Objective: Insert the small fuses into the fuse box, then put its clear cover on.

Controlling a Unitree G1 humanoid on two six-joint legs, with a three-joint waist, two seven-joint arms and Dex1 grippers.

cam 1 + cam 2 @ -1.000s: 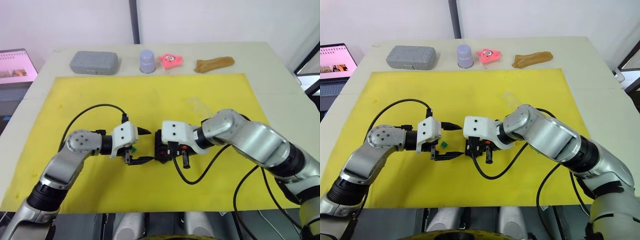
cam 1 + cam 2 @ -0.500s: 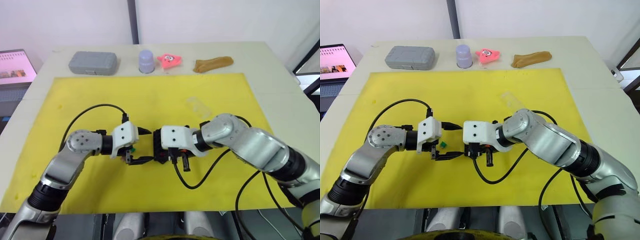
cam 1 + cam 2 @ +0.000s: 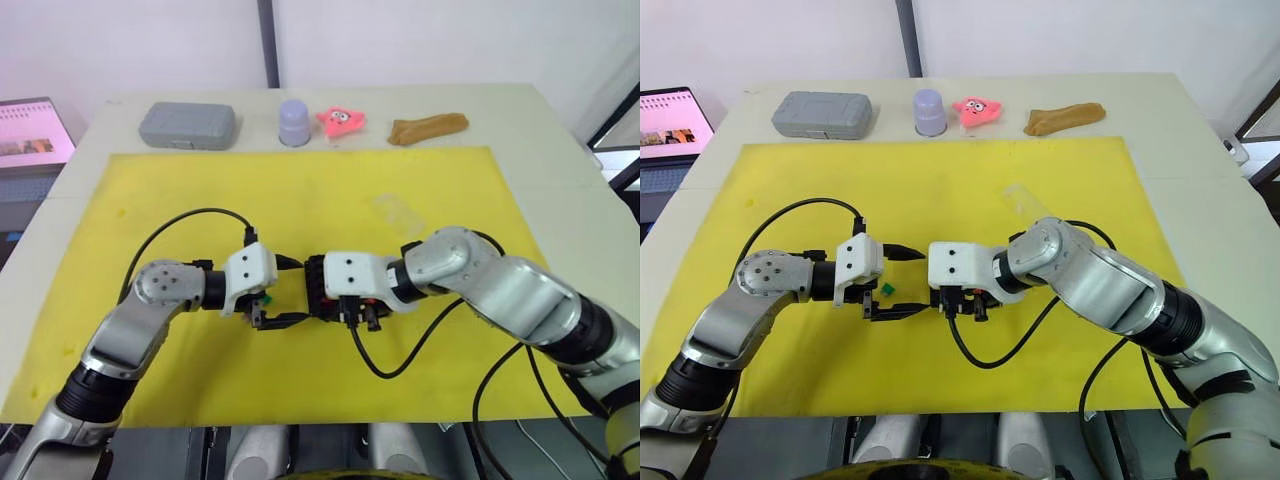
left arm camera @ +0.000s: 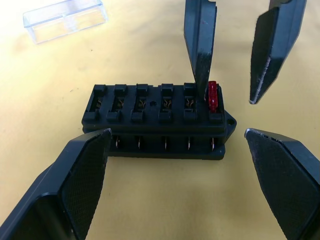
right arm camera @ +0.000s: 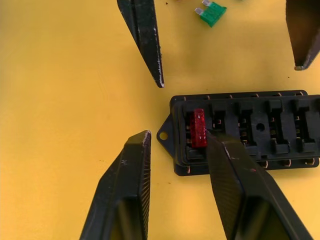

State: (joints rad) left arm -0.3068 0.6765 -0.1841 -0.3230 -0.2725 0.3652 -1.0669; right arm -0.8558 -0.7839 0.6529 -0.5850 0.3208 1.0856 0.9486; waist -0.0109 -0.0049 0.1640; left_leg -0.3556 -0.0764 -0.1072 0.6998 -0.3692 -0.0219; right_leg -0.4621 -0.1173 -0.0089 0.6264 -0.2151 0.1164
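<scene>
The black fuse box (image 4: 155, 120) lies on the yellow mat between my two grippers. One red fuse (image 4: 213, 96) stands in its end slot (image 5: 198, 128). My left gripper (image 4: 177, 132) is open, its fingers wide on either side of the box. My right gripper (image 5: 179, 135) is open over the box's end. One of its fingers (image 5: 240, 185) rests beside the red fuse and the other is off the box. A green fuse (image 5: 212, 12) lies loose on the mat by the left gripper (image 3: 295, 292). The clear cover (image 3: 398, 210) lies farther back on the mat.
Along the table's far edge stand a grey case (image 3: 187, 125), a lilac cup (image 3: 294, 122), a pink toy (image 3: 341, 120) and a brown cloth (image 3: 428, 128). A laptop (image 3: 30, 135) sits off the table's left. Black cables loop from both wrists over the mat (image 3: 200, 190).
My right gripper has opened a little over the fuse box's end. The left gripper and the green fuse have stayed put.
</scene>
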